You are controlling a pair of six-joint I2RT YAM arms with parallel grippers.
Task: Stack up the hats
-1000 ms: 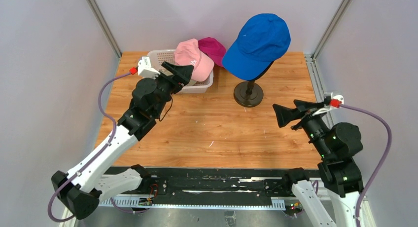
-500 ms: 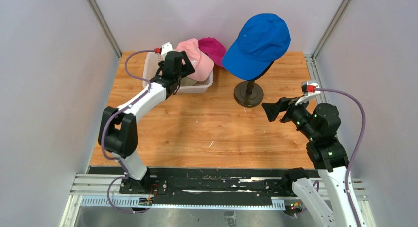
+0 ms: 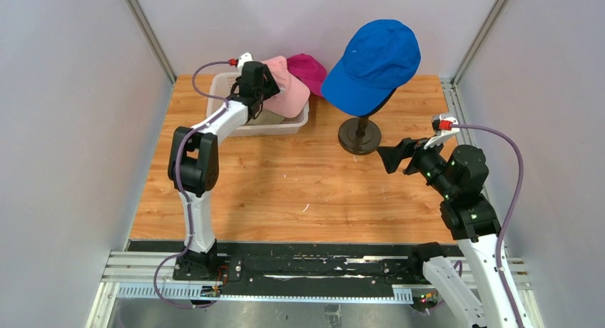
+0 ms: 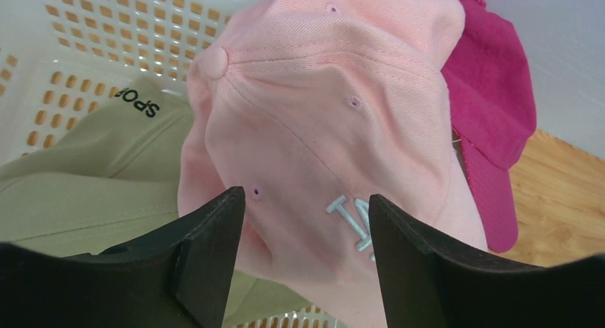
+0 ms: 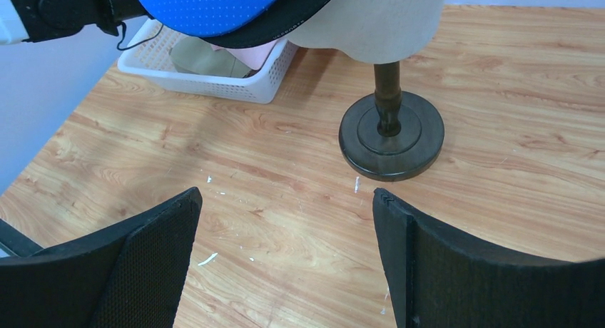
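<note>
Left wrist: left tool open, jaws spread over light pink fabric cap in white perforated plastic basket; right tool open, empty, above wooden worktop.

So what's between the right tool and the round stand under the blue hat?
Just bare wooden table with a few white flecks. The right wrist view shows it, from the right tool to the stand's base.

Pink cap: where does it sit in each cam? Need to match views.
Top external: pink cap at upper left of centre, lying over the white basket.
Left wrist: fills the middle of the frame, with the open left claw just in front of it.
Right wrist: only a pink sliver at top left inside the basket, likely it.
Shared landmark: the white basket.
</note>
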